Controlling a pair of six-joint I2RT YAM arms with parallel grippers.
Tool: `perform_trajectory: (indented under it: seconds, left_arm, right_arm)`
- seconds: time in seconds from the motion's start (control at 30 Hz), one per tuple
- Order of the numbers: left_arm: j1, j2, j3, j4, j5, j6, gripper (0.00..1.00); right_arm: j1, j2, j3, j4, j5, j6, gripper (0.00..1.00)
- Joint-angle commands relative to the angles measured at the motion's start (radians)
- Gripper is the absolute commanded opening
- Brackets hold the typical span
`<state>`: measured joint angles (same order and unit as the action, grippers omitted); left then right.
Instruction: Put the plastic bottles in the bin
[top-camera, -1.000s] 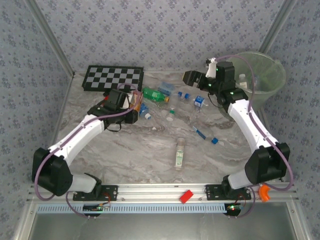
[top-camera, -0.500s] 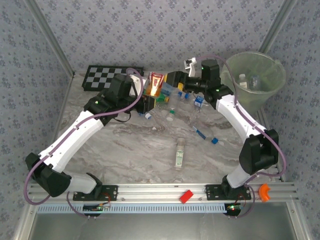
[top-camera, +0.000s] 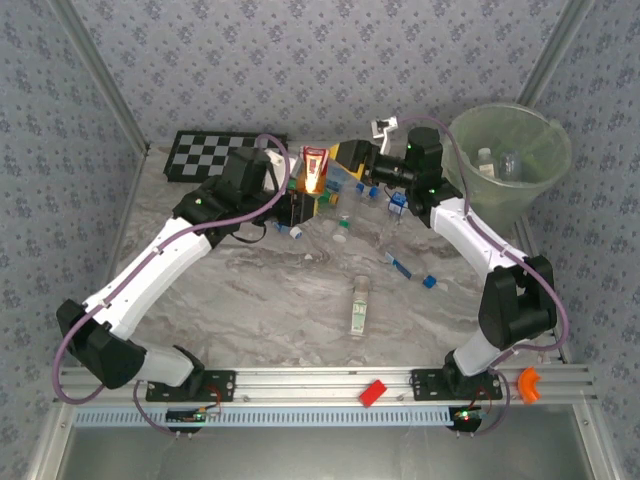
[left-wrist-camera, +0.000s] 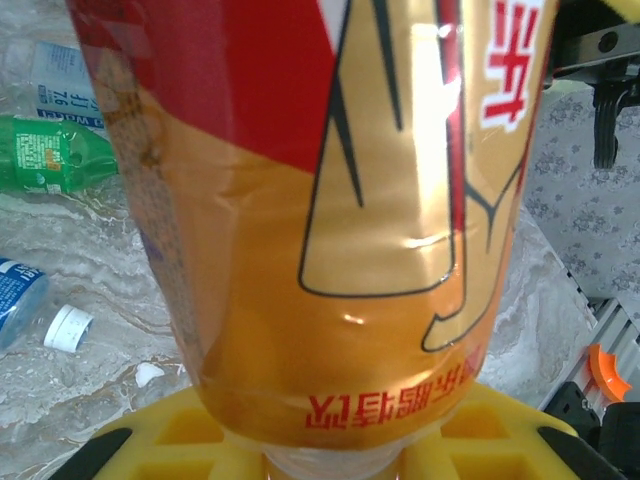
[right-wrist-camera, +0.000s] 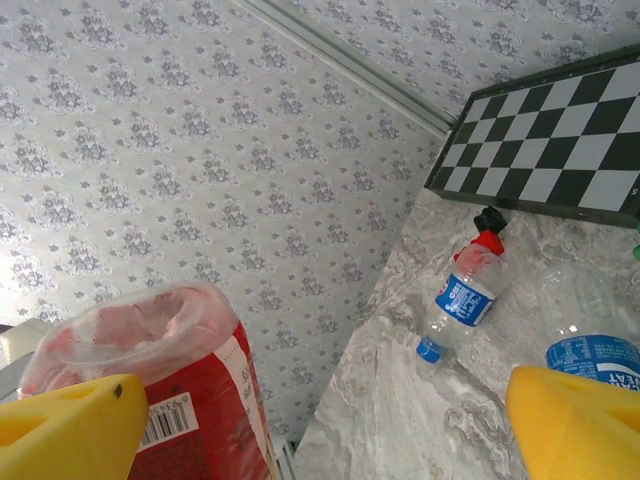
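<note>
While the left gripper (top-camera: 305, 198) grips the red-and-orange bottle (top-camera: 314, 170) above the table (top-camera: 260, 300), the right gripper (top-camera: 352, 163) stands with jaws wide open just beside it.

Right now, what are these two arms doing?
They are clearing plastic bottles into the bin. The left pincer is shut on an orange-and-red bottle, raised above the table. The right pincer stands open close beside it, perhaps to take it over. Some bottles lie in the bin; several more lie on the table.
</note>
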<state>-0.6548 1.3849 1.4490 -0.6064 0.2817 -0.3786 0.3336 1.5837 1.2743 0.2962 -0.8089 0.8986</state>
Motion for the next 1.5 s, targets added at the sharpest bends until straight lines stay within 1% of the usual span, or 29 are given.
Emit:
perform_trajectory:
  seconds: [0.0, 0.1, 0.17, 0.23, 0.27, 0.4, 0.47, 0.57, 0.73, 0.97, 1.17, 1.33, 1.4, 1.47]
  left_arm:
    - [-0.008, 0.024, 0.051, -0.029, 0.068, 0.005, 0.26]
    - [-0.009, 0.043, 0.075, -0.038, 0.083, 0.012, 0.26]
    - [-0.012, 0.056, 0.089, -0.045, 0.091, 0.016, 0.25]
    - [-0.014, 0.065, 0.098, -0.05, 0.09, 0.018, 0.25]
    - [-0.014, 0.068, 0.1, -0.05, 0.086, 0.019, 0.25]
    - [-0.013, 0.069, 0.1, -0.049, 0.076, 0.017, 0.25]
    - [-0.013, 0.07, 0.102, -0.049, 0.076, 0.017, 0.25]
    - [-0.014, 0.075, 0.103, -0.052, 0.081, 0.017, 0.25]
    - [-0.014, 0.087, 0.108, -0.051, 0.09, 0.014, 0.24]
    - [-0.023, 0.102, 0.148, -0.061, 0.105, 0.019, 0.24]
    - [-0.041, 0.108, 0.177, -0.068, 0.119, 0.026, 0.24]
    - [-0.058, 0.116, 0.18, -0.098, 0.124, 0.03, 0.23]
    - [-0.064, 0.121, 0.182, -0.103, 0.128, 0.03, 0.23]
    - [-0.066, 0.122, 0.182, -0.108, 0.128, 0.03, 0.23]
  right_arm:
    - [0.018, -0.051, 0.032, 0.038, -0.019, -0.035, 0.96]
    - [0.042, -0.047, 0.071, -0.073, -0.033, -0.121, 0.96]
    - [0.055, -0.042, 0.078, -0.092, -0.05, -0.139, 0.96]
    - [0.052, -0.048, 0.068, -0.064, -0.055, -0.122, 0.97]
    - [0.046, -0.057, 0.054, -0.049, -0.037, -0.108, 0.98]
    - [-0.021, -0.094, 0.007, 0.009, 0.014, -0.053, 0.98]
    - [-0.056, -0.11, -0.012, 0.057, 0.014, -0.022, 0.98]
    - [-0.079, -0.133, -0.02, 0.069, 0.009, -0.017, 0.98]
    - [-0.053, -0.144, -0.016, 0.069, -0.009, -0.041, 0.99]
    - [0.008, -0.089, 0.027, -0.066, -0.064, -0.127, 1.0]
    - [0.034, -0.059, 0.025, -0.068, -0.091, -0.128, 0.99]
    - [0.031, -0.047, 0.02, -0.028, -0.105, -0.089, 0.96]
    - [0.03, -0.044, 0.021, -0.004, -0.117, -0.07, 0.91]
    - [0.025, -0.047, 0.021, -0.002, -0.125, -0.063, 0.83]
